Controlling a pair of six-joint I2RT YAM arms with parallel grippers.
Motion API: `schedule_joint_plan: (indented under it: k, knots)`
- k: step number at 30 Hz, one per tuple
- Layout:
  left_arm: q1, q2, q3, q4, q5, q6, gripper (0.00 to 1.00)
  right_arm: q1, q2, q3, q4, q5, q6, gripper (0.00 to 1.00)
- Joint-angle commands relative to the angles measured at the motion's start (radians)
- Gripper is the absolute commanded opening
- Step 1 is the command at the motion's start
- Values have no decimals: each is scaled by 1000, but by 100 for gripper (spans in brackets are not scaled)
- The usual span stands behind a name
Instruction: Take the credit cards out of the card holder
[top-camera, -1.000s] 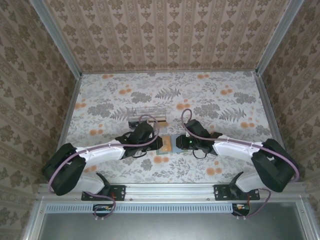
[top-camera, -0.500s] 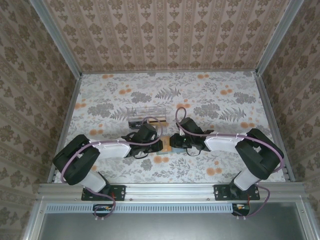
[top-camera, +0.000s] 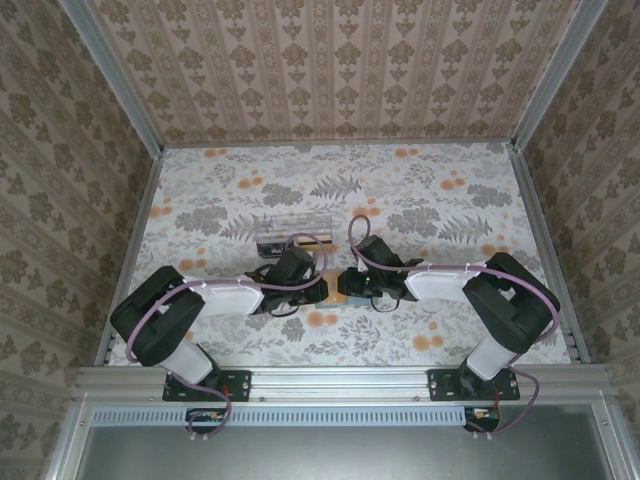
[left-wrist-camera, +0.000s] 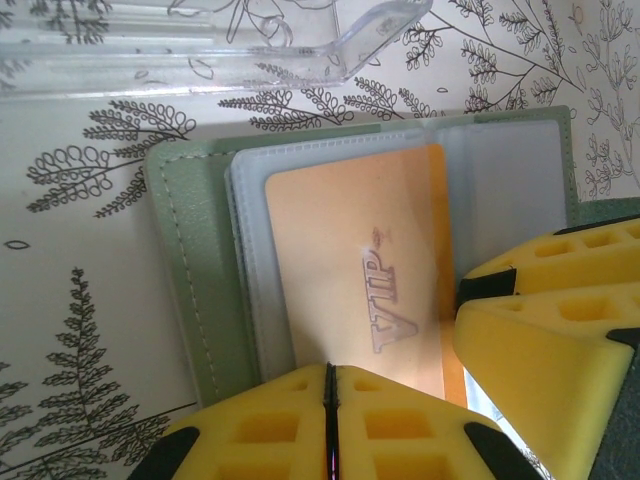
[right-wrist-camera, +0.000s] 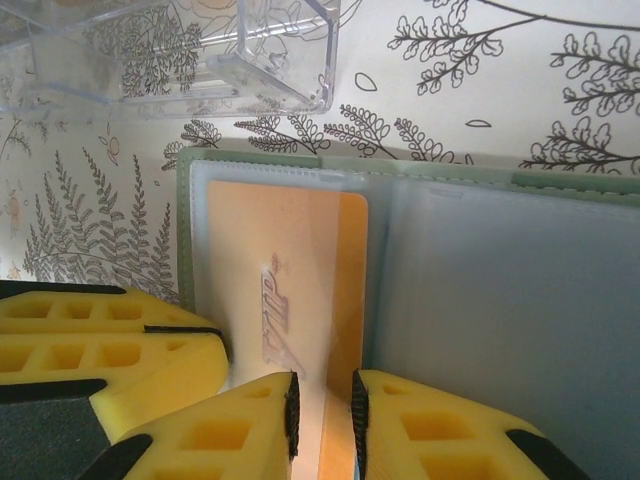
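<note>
The left fingers (left-wrist-camera: 250, 430) are pressed together at the edge of the card holder (left-wrist-camera: 190, 260), while the orange card (right-wrist-camera: 300, 250) lies in its sleeve beneath the barely parted right fingers (right-wrist-camera: 440, 430).

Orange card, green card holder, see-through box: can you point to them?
orange card (left-wrist-camera: 340, 230), left wrist view, its plain face.
card holder (left-wrist-camera: 195, 290), left wrist view, green left border.
clear box (right-wrist-camera: 270, 78), right wrist view, near corner.

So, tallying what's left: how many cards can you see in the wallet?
1: an orange card in a clear sleeve of the open wallet. Others may be hidden behind it or in the other sleeves.
</note>
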Motion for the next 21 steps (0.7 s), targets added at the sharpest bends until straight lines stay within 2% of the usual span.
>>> schedule_joint_plan:
  k: [1, 9, 16, 21]
  knots:
    - [2, 20, -11, -41, 3, -12, 10, 2, -10, 14, -45, 38, 15, 26]
    - [1, 12, -9, -58, -4, -16, 10, 0, -15, 0, -43, 50, 30, 25]
    - [0, 14, 0, -62, -2, -16, 10, -6, 32, -5, 38, -33, 54, 23]
    - [0, 14, 0, -65, -3, -16, 9, -21, 21, -28, 68, -51, 65, 14]
